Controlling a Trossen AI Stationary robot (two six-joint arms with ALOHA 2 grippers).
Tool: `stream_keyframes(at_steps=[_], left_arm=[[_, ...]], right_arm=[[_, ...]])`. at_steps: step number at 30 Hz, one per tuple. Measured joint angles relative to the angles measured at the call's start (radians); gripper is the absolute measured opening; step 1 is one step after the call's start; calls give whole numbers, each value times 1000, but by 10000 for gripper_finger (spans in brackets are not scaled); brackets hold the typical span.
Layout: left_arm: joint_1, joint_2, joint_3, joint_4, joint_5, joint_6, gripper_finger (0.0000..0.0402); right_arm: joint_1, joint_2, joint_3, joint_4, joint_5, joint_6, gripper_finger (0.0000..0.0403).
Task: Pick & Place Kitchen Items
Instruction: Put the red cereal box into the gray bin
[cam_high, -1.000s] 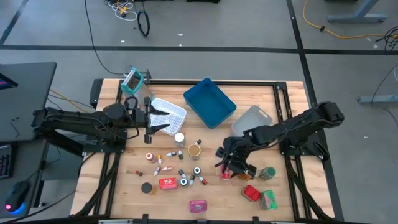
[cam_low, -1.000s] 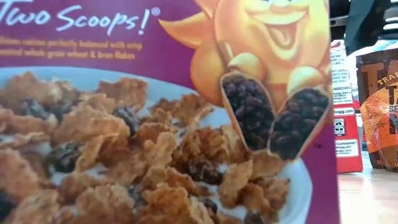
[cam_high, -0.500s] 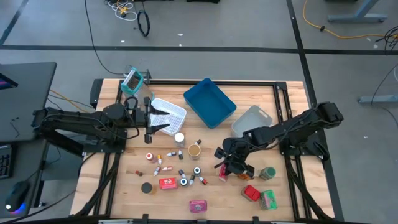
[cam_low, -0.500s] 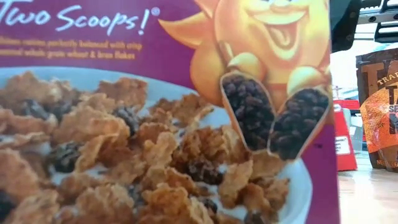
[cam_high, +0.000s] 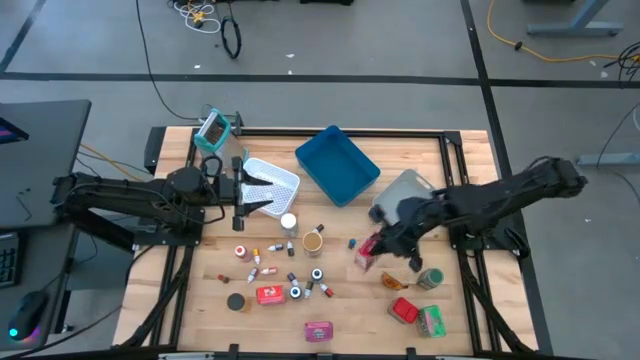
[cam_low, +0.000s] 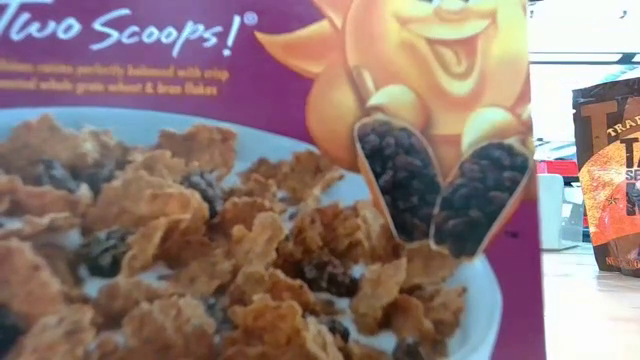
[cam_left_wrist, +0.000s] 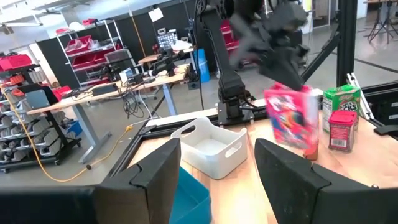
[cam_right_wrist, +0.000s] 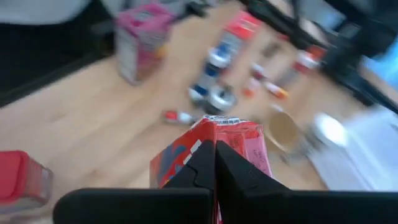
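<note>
Right gripper (cam_high: 372, 247): pinched tight on the pink packet (cam_high: 366, 250), lifted above the table (cam_high: 470, 310), just in front of the grey bin (cam_high: 405, 189).
Pink packet: tilted, pinned between the dark fingers (cam_right_wrist: 205, 163).
Left gripper (cam_high: 243, 195): spread, empty, beside the white mesh basket (cam_high: 270, 183).
Other items: small bottles (cam_high: 297, 291), red tin (cam_high: 403, 311), scattered on the wood.
Low view: blocked by a cereal box (cam_low: 260, 180).
</note>
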Motion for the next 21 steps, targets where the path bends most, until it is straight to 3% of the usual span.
stream_keyframes(at_steps=[8, 13, 17, 21], left_arm=[[0, 0, 0, 2, 0, 0, 215], [0, 0, 0, 5, 0, 0, 215], [0, 0, 0, 5, 0, 0, 215], [0, 0, 0, 6, -1, 0, 215]], right_arm=[[-24, -203, 1, -204, 512, 240, 4], [-71, -246, -41, -342, 823, 563, 4], [-115, -246, -99, -421, 934, 809, 4], [-158, -246, -190, -403, 949, 937, 4]])
